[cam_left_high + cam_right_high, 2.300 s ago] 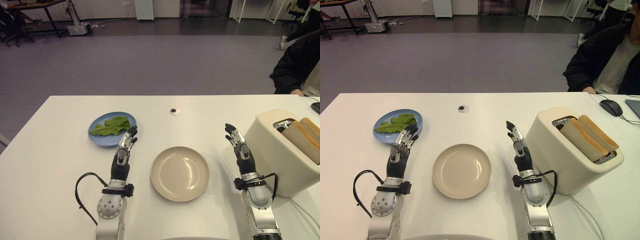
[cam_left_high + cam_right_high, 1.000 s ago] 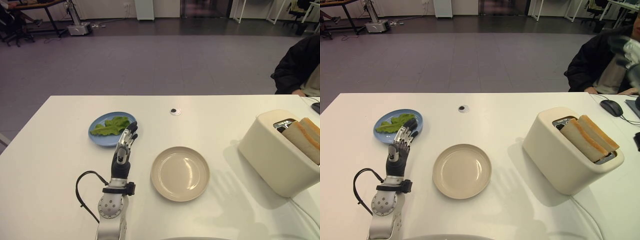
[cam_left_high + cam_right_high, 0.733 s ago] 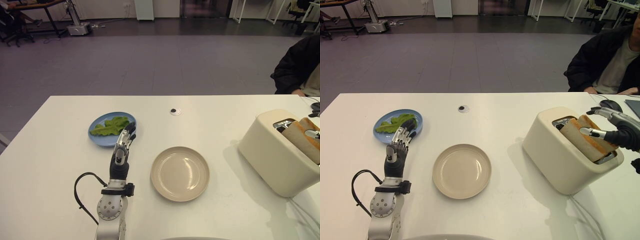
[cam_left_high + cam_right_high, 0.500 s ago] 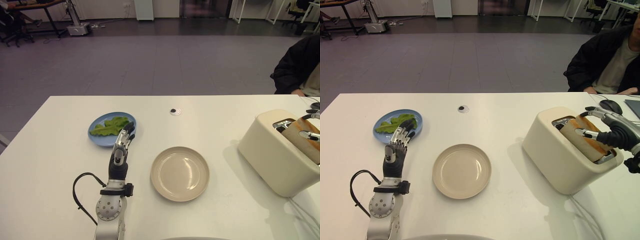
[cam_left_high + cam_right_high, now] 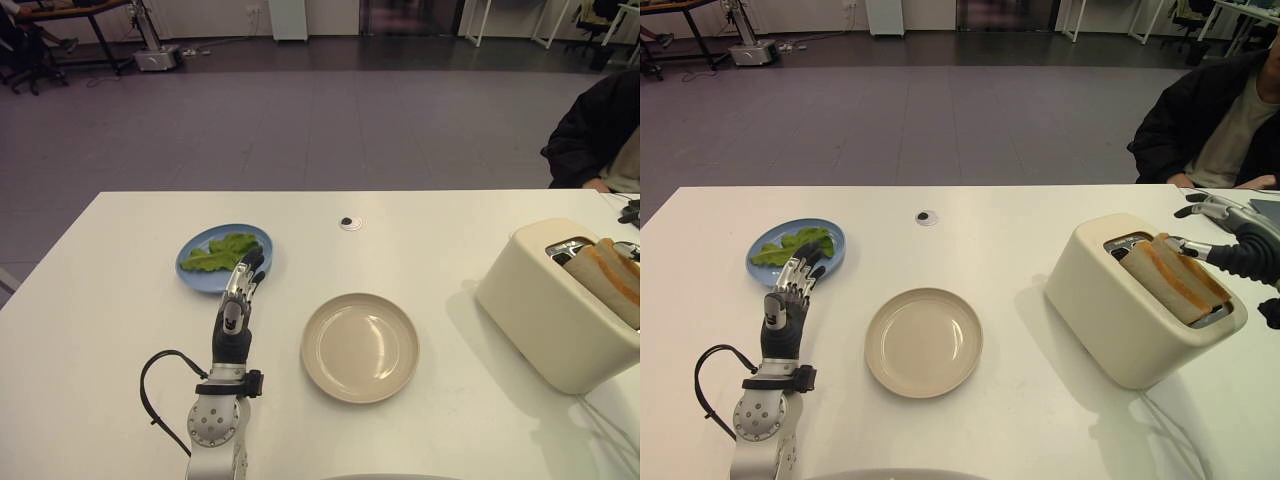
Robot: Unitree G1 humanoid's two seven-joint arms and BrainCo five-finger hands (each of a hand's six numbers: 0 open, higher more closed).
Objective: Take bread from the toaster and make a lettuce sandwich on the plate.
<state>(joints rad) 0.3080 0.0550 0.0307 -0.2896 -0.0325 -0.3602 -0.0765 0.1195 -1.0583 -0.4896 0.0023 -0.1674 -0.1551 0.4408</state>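
A cream toaster [image 5: 1118, 305] stands at the table's right with two bread slices [image 5: 1177, 277] sticking up from its slots. My right hand [image 5: 1236, 246] hovers just right of the slices, fingers spread and holding nothing, one fingertip [image 5: 1174, 241] close to the bread top. The beige plate [image 5: 924, 342] lies bare at the table's middle. A lettuce leaf [image 5: 225, 250] sits on a small blue plate [image 5: 192, 271] at the left. My left hand [image 5: 234, 306] hovers above the table with fingers straight, tips at the blue plate's near rim.
A small black knob on a white disc [image 5: 927, 215] is set into the table behind the plates. A black cable loop [image 5: 706, 383] hangs from my left wrist. The toaster's cord [image 5: 1175, 428] runs toward the front right edge.
My right hand rose from beside the toaster, came onto the bread slices from the right, then drew back slightly right. My left hand slid a little left.
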